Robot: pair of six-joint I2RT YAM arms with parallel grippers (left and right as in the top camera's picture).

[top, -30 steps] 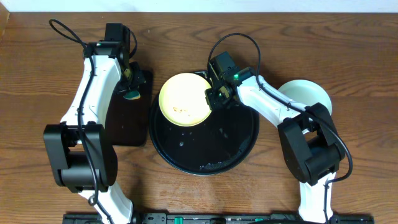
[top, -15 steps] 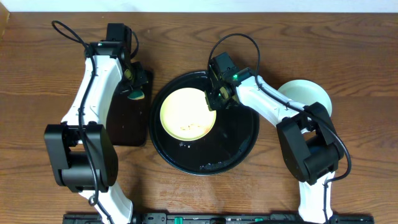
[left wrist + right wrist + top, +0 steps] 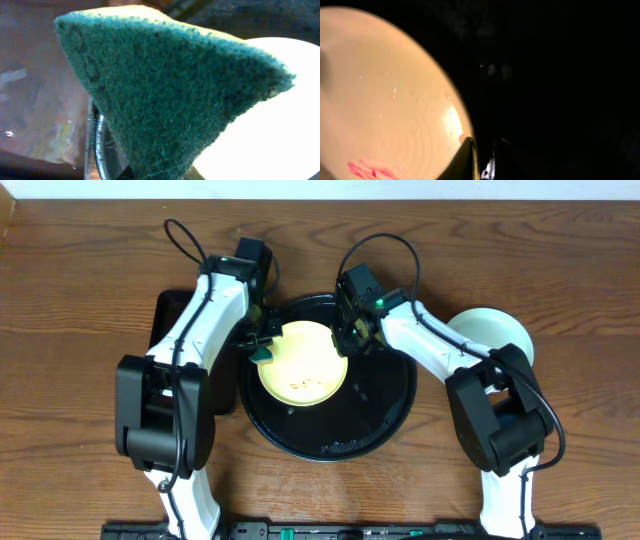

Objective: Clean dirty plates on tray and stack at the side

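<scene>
Right gripper [image 3: 346, 340] pinches the rim of the yellow plate [image 3: 305, 372], steadying it on the black tray [image 3: 385, 408]. Left gripper [image 3: 262, 348] is clamped on a green sponge [image 3: 170, 100] at the plate's left edge, looks ready to scrub.

The plate [image 3: 303, 365] on the round tray is pale yellow, turning a warm cream in the right wrist view, and it is marked with thin bright red smears [image 3: 367, 170]. The tray [image 3: 375, 415] is glossy black, flecked with small white glints. The sponge [image 3: 170, 100] is a dark, fuzzy green with a sliver of yellow backing. The plate on the right [image 3: 497, 330] is pale mint. The rectangular tray [image 3: 163, 330] is black as well. The left arm [image 3: 205, 320] and the right arm [image 3: 430, 345] are white with black joints, and a green light [image 3: 380, 304] glows on the right one. The tabletop [image 3: 580, 260] is reddish-brown with streaky wood grain.
</scene>
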